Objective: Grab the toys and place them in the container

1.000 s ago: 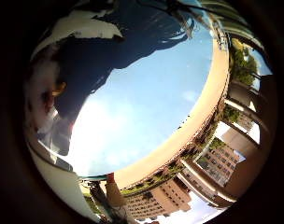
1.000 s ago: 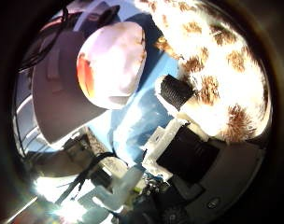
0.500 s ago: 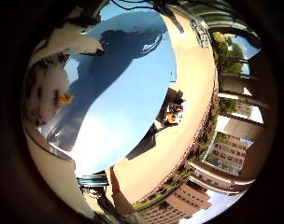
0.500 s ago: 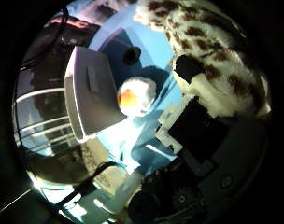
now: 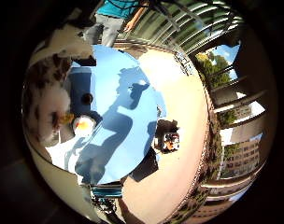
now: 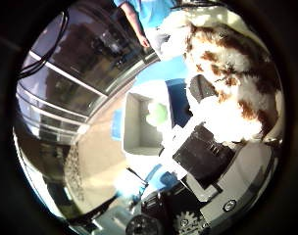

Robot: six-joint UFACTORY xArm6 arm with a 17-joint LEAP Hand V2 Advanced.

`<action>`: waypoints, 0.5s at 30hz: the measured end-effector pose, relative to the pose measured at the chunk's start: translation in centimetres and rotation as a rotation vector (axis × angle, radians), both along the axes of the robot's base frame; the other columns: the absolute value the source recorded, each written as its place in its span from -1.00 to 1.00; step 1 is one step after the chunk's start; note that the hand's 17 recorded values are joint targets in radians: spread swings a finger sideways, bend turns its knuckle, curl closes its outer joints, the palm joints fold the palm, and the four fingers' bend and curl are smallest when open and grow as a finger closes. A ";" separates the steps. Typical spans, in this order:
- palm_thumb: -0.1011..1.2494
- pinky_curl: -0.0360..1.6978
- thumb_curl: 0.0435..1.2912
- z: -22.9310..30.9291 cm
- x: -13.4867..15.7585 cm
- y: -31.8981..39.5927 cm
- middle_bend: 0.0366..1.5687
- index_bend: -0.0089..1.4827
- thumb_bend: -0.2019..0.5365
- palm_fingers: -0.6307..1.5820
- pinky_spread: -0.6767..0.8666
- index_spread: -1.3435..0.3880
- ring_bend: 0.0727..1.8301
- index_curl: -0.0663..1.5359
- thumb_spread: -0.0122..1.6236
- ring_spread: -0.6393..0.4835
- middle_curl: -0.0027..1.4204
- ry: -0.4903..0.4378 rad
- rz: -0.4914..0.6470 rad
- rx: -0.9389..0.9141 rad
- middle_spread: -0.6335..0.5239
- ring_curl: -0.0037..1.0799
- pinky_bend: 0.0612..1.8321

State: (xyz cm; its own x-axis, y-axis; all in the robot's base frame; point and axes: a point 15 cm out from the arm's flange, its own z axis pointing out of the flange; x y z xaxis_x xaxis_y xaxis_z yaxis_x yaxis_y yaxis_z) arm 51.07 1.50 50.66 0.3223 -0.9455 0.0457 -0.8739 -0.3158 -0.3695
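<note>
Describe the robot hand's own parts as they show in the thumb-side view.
The hand shows blocky black housings set in white frames, with a pale rounded shell beneath. A dark gear wheel and a small round fitting sit at its edge.

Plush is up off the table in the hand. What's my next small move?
Probably carry it sideways over the grey container. The spotted plush toy sits against the hand, high above the blue table, and the container is off to one side.

Bright sun outdoors: a round blue table (image 5: 132, 140) stands on tan paving (image 5: 188, 140), shadows across it, with railings (image 5: 188, 28), trees (image 5: 212, 65) and buildings (image 5: 240, 158) beyond.
</note>
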 end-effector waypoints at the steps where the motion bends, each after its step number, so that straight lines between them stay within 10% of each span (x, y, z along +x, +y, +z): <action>1: 0.56 -0.47 0.04 -0.2 0.0 2.2 0.53 0.29 -0.49 0.36 0.02 -0.34 0.60 -0.93 0.36 -0.08 0.52 0.006 0.019 0.009 -0.30 0.50 0.95; 15: 0.44 -0.32 0.04 -15.7 3.6 18.2 0.60 0.51 -0.52 0.29 0.01 -0.42 0.65 -0.94 0.41 -0.09 0.58 0.243 0.076 0.028 -0.30 0.56 0.94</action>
State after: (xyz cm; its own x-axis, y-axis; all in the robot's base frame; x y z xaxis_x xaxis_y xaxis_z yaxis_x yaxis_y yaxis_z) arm 54.65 19.70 34.98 0.3911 -0.9179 -0.0673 -0.9122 -0.3769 -0.1608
